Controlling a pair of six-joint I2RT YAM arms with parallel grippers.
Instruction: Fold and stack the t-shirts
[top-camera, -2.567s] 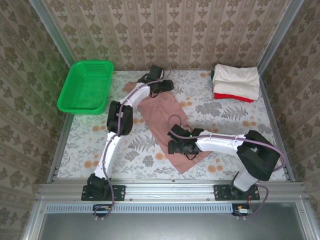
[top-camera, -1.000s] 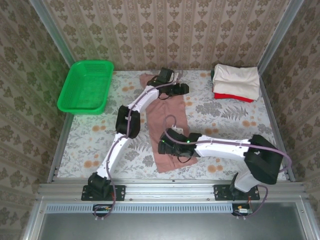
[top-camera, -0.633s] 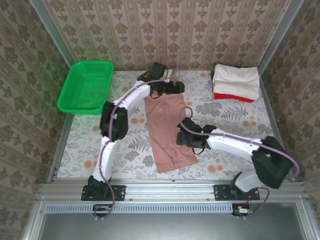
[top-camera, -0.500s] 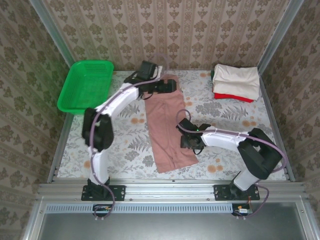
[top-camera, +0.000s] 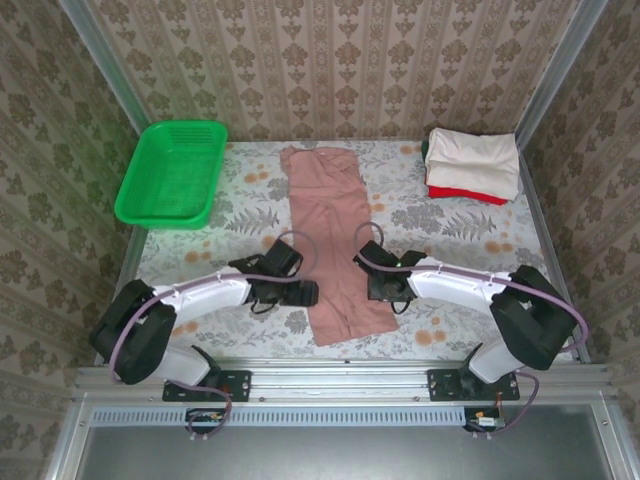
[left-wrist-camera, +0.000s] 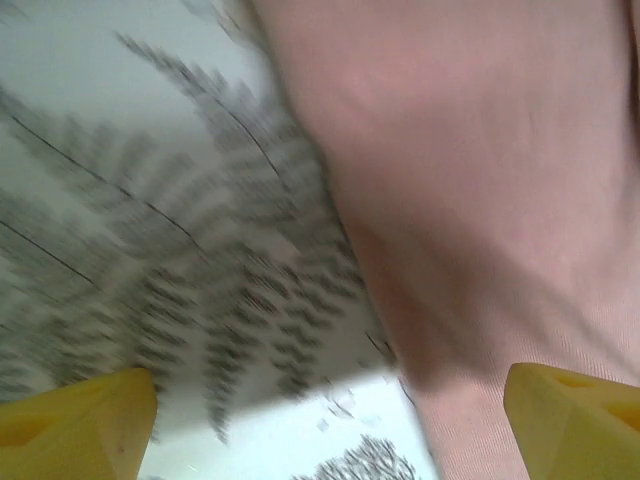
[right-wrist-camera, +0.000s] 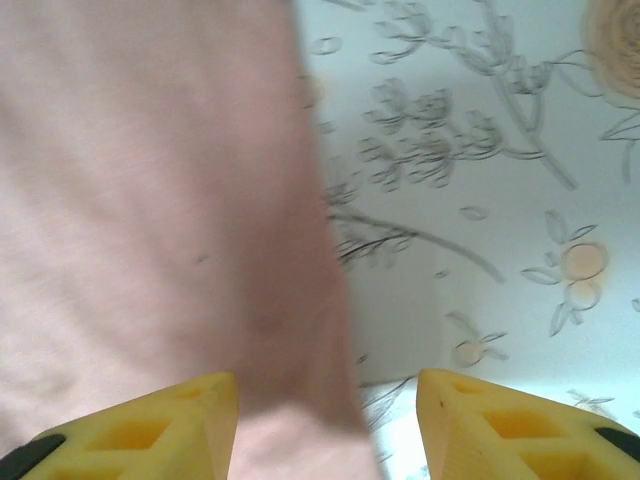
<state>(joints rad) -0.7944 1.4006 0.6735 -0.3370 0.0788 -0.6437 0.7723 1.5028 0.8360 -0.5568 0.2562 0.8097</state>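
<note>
Left pincer (top-camera: 310, 293) wide beside pink t-shirt (top-camera: 328, 225)

My left arm (top-camera: 200, 293) and right arm (top-camera: 460, 285): white shells, black joints.
Purple-grey cables (top-camera: 292, 235) loop along both; end effector fingertips (right-wrist-camera: 150, 420) are yellow.

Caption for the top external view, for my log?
Left end effector and right end effector flank the near end of the pink t-shirt laid lengthwise.

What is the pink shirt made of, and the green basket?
The pink shirt looks like soft, matte knit cloth, likely cotton: fine ribbing and gentle wrinkles show close up. The green basket looks like hard plastic, bright and smooth, with a moulded rim.
</note>
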